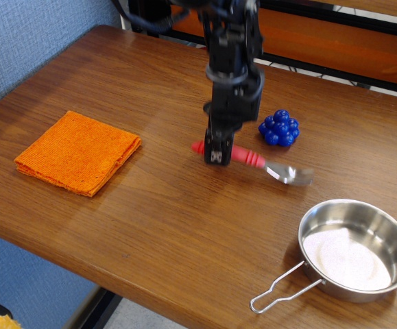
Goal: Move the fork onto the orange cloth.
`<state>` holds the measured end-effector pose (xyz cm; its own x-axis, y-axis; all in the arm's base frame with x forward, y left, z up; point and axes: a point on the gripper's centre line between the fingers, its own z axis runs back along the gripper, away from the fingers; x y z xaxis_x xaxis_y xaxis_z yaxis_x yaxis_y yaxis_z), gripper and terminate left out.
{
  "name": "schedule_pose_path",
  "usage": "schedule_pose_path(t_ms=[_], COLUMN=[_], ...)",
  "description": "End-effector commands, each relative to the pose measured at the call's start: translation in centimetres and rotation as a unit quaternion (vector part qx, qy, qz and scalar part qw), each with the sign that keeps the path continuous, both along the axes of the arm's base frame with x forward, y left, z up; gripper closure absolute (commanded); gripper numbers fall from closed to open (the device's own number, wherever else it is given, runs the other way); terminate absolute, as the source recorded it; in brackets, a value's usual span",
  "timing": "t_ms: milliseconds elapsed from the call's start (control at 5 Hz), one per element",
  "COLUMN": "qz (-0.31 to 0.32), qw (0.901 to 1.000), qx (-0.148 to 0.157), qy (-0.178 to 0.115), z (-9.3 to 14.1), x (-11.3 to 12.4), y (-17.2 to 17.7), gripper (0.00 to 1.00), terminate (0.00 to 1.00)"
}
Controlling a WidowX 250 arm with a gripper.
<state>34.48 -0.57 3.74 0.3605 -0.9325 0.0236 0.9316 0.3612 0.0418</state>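
Note:
The fork (pixel 253 160) has a ribbed pink-red handle and shiny metal tines pointing right. My gripper (pixel 217 152) is shut on the left part of its handle and holds it just above the wooden table, right of centre. The tines end hangs slightly lower. The orange cloth (pixel 78 151) lies folded flat at the left side of the table, well to the left of the gripper.
A blue bumpy ball-like toy (pixel 279 128) sits just behind the fork. A steel pan (pixel 357 250) with a wire handle (pixel 277 288) stands at the front right. The table's front edge (pixel 116 274) runs diagonally below the cloth.

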Motion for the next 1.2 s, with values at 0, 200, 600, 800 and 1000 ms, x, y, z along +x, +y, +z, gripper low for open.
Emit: schedule_pose_path(t_ms=[0, 200, 600, 800, 1000], qz=[0.113, 0.219, 0.453, 0.504, 0.516], qw=[0.9930, 0.9756, 0.8910, 0.8633, 0.8557], qx=[-0.018, 0.007, 0.022, 0.023, 0.032], qy=[-0.027, -0.016, -0.009, -0.008, -0.006], z=[5.2, 5.5, 5.1, 4.4, 2.9], x=[1.3, -0.4, -5.6, -7.1, -8.0], y=[3.9, 6.9, 13.9, 15.7, 16.4], gripper=[1.00, 1.00, 1.00, 1.00, 1.00], terminate=[0.00, 0.00, 0.00, 0.00, 0.00])
